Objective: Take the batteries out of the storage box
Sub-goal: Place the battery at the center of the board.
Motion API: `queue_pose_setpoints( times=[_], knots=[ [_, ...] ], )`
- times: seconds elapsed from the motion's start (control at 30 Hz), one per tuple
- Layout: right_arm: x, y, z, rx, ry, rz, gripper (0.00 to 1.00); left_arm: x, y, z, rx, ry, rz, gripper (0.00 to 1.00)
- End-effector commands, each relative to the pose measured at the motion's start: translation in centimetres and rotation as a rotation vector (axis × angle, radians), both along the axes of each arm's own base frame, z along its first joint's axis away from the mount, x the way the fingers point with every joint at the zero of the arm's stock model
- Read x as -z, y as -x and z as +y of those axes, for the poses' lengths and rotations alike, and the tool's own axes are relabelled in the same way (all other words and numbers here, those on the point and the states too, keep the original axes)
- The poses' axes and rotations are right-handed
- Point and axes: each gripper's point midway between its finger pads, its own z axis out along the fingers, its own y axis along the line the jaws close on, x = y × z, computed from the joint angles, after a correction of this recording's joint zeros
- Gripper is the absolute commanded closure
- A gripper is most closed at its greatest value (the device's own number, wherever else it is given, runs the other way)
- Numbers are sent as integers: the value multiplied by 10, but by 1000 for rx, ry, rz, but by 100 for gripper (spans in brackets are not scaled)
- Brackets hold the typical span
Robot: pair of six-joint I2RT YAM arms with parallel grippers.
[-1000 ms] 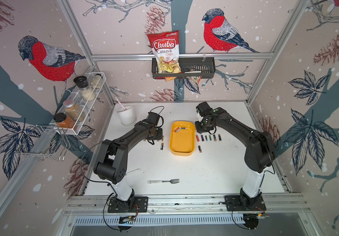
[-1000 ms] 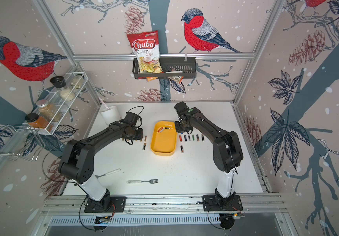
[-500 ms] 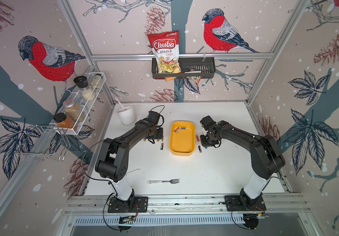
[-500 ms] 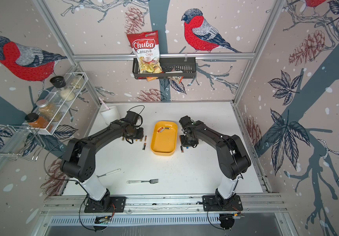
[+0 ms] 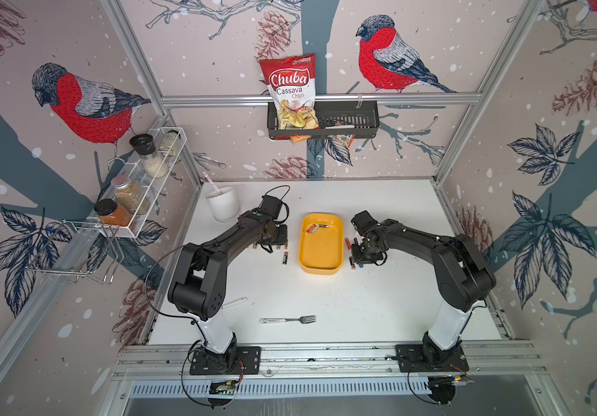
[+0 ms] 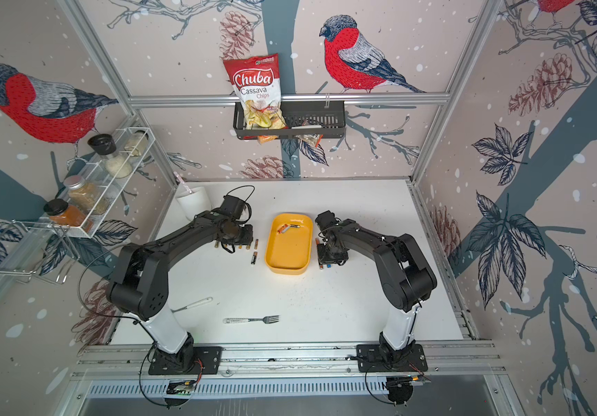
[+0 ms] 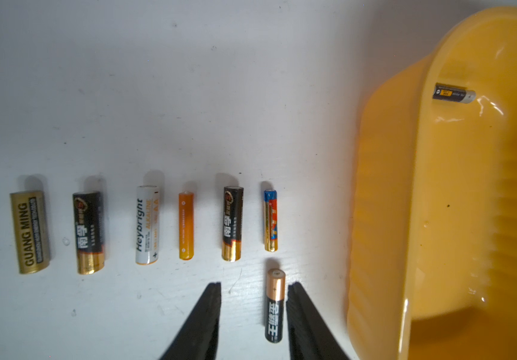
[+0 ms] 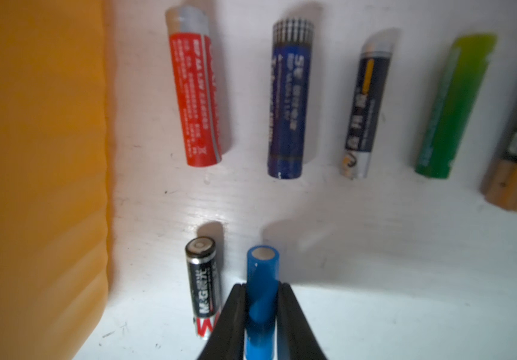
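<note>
Right gripper (image 8: 261, 287) pinches a bright blue cylindrical battery (image 8: 261, 268) just right of the yellow plastic storage box (image 5: 320, 252), mid-frame in both top views. Left gripper (image 7: 254, 285) is spread astride a black-and-copper battery (image 7: 275, 307) lying on the white table (image 7: 157, 93); three small batteries (image 5: 316, 227) sit in the box's upper end

White table (image 5: 379, 306) carries a yellow box (image 5: 320, 269) at centre, batteries (image 7: 186, 225) left and right of it, a cup (image 5: 223, 207) far left, a fork (image 5: 288, 320) near
</note>
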Motion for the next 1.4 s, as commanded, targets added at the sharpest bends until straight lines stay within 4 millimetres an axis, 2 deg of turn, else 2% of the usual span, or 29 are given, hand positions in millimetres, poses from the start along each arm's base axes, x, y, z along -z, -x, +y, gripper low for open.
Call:
queue_pose_setpoints(
  times=[0.0,0.43,1.37],
  knots=[
    [2,-1,1,7,-7,-3,77,0,2,1,9,-7,11,60],
    [10,4,-3,8,14,15,72,0,3,3,5,-8,11,60],
    [-12,-7,-1,9,23,-27,69,-8,2,2,8,-7,-1,60]
  ],
)
